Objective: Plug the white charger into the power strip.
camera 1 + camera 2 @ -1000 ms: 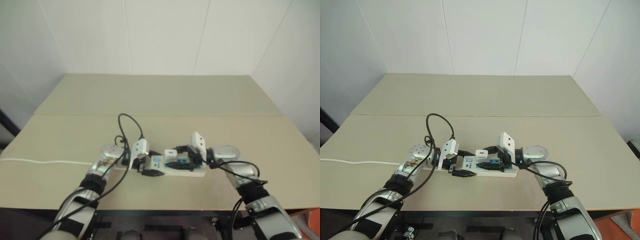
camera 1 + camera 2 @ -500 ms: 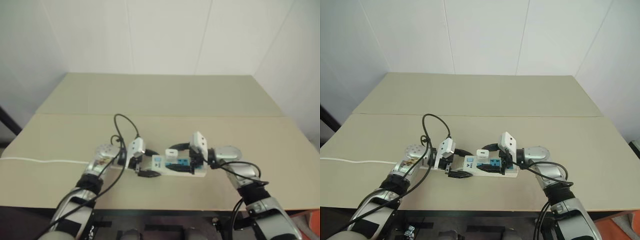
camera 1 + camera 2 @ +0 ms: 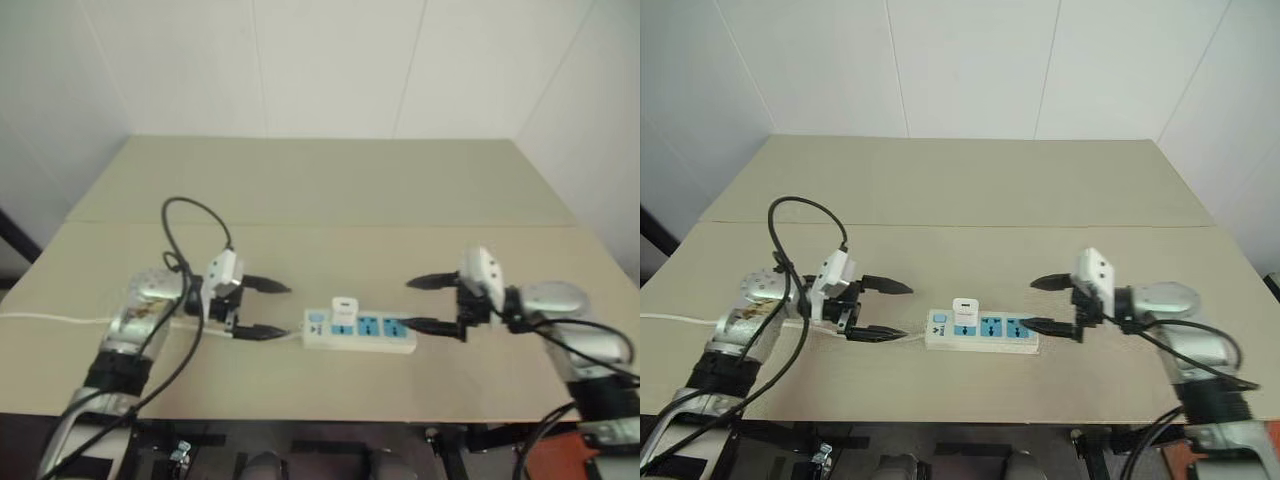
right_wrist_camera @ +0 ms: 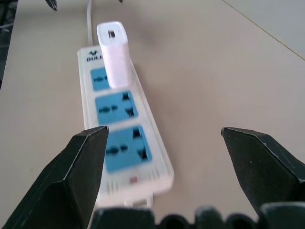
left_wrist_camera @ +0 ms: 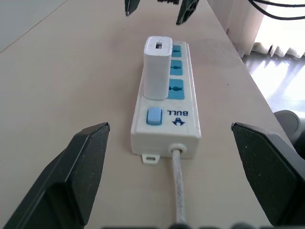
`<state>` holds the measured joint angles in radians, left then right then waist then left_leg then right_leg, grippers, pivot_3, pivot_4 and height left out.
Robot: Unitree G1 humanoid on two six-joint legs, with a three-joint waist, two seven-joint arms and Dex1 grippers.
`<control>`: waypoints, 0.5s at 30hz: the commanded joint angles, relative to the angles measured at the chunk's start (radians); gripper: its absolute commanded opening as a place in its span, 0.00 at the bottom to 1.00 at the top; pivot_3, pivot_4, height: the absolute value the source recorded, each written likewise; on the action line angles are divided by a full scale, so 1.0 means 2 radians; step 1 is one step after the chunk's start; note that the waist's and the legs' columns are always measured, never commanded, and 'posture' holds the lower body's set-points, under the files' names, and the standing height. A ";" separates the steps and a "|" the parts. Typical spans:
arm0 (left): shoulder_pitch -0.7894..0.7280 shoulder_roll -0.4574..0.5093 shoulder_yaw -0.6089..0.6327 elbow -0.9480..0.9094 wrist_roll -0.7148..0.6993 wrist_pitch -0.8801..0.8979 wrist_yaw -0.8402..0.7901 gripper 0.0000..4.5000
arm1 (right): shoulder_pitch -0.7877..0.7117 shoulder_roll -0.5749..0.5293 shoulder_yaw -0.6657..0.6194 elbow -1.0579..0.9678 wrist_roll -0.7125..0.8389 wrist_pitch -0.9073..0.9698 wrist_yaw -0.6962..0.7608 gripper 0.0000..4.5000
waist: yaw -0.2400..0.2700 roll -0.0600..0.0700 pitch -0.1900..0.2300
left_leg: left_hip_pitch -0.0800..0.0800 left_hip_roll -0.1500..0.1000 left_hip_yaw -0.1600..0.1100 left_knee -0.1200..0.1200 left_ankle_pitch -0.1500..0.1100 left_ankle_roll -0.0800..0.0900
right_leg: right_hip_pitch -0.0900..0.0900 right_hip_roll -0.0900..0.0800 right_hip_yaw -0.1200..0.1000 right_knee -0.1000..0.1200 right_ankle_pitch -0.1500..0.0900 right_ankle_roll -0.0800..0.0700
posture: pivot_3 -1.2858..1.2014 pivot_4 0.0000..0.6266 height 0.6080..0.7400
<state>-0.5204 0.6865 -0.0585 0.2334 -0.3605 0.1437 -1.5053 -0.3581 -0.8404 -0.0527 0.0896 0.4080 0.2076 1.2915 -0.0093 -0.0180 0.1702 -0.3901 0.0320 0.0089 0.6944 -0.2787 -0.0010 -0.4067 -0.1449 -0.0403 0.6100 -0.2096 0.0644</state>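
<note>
Both arms back off, charger left standing in the strip

On the table (image 3: 970, 200), the left gripper (image 3: 880, 310) and right gripper (image 3: 1045, 303), which a second ago crowded the strip (image 3: 982, 332), have drawn apart to either end of it, jaws spread wide and empty. The strip lies flat near the front edge, its cord (image 5: 177, 191) trailing toward the left arm. The charger (image 5: 157, 67) stands upright in the socket nearest the switch (image 5: 153, 116), apparently seated, so the task looks done.
</note>
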 commanded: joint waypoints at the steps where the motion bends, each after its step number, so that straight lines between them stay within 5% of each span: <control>1: 0.004 0.033 0.037 -0.019 -0.018 0.006 0.001 0.99 | 0.030 -0.040 -0.057 -0.015 0.018 -0.001 0.015 1.00 | 0.000 0.000 0.000 | 0.000 0.000 0.000 0.000 0.000 0.000 | 0.000 0.000 0.000 0.000 0.000 0.000 | 0.52 0.24 1.00; 15: 0.018 0.062 0.064 -0.043 -0.035 0.028 0.019 0.99 | 0.123 -0.078 -0.146 -0.071 0.036 0.015 -0.002 1.00 | 0.000 0.000 0.001 | 0.000 0.000 0.000 0.000 0.000 0.000 | 0.000 0.000 0.000 0.000 0.000 0.000 | 0.52 0.24 1.00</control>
<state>-0.4861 0.7931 0.0380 0.1837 -0.4013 0.1945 -1.4725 -0.1180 -0.9757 -0.2964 -0.0171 0.4556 0.2277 1.2956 -0.0087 -0.0183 0.1713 -0.3896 0.0321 0.0093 0.6946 -0.2786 -0.0011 -0.4061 -0.1450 -0.0401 0.6103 -0.2095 0.0643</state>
